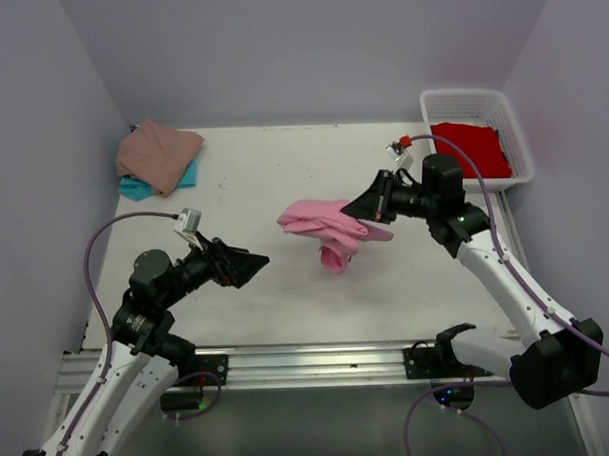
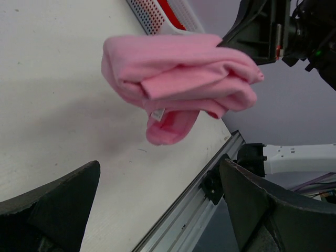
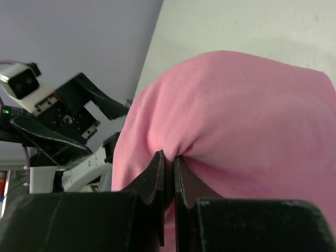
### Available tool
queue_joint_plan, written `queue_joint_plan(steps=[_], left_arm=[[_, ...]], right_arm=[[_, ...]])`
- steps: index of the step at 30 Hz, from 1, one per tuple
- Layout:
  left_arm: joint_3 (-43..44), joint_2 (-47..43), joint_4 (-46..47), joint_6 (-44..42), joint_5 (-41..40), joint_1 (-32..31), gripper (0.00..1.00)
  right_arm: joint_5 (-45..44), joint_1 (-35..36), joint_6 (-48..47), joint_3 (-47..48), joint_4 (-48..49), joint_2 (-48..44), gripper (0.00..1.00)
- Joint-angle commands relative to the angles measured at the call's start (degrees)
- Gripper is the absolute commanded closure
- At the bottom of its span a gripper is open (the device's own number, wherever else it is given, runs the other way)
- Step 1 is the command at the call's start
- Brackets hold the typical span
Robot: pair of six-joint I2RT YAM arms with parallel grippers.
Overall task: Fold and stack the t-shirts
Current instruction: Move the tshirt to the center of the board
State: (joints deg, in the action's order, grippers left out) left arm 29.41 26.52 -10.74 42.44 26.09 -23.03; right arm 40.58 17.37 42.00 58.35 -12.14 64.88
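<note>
The right hand point(image 1: 370, 212) is clamped on a fold of the bright pink t-shirt point(image 1: 330, 227). In its wrist view the two fingers point(image 3: 155, 181) meet with cloth squeezed between them. Its arm rises from the lower right of the top view and bends inward, so the hand points toward frame left. The bunched shirt hangs from it over the middle of the surface point(image 1: 263, 179), with a loose lobe drooping. In the left wrist view the shirt is lifted off the surface.

The left hand point(image 1: 254, 262), left of centre, has its fingers spread wide and holds nothing. It is aimed at the pink shirt but does not touch it.

At upper left the tan-pink t-shirt point(image 1: 157, 153) lies on the teal t-shirt point(image 1: 133, 187). At upper right the red t-shirt point(image 1: 470, 147) lies in the white basket point(image 1: 460, 94).
</note>
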Motion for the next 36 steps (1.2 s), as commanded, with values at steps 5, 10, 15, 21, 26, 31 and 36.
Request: queue_joint_plan(steps=[5, 10, 15, 21, 26, 31, 36], left_arm=[[-7.25, -0.77, 3.1, -0.41, 3.89, -0.44, 0.0], [-10.68, 1.59, 7.2, -8.14, 2.21, -2.72, 0.0], [-12.18, 11.15, 17.83, -14.03, -9.34, -12.44, 0.0], [-9.37, 24.07, 29.42, -21.24, -22.91, -25.22, 0.0], [-9.54, 34.37, 42.27, -28.36, -36.26, -27.42, 0.0], [-7.36, 46.94, 55.9, -33.47, -48.38, -28.39, 0.0], [-3.93, 55.55, 65.74, -35.75, -54.73, -29.88, 0.0]], right_arm=[[1.7, 2.94, 6.07, -5.36, 3.53, 0.85, 1.0], [4.06, 3.46, 11.85, -1.05, 7.11, 9.1, 1.0], [5.91, 3.82, 17.06, 2.72, 11.87, 15.7, 1.0], [6.62, 3.82, 17.59, 7.04, 11.79, 20.45, 1.0], [9.34, 4.08, 20.75, 10.38, 15.48, 24.58, 1.0], [10.22, 4.34, 22.6, 12.05, 16.36, 25.38, 1.0], [11.1, 4.43, 23.65, 13.11, 16.62, 26.08, 1.0]])
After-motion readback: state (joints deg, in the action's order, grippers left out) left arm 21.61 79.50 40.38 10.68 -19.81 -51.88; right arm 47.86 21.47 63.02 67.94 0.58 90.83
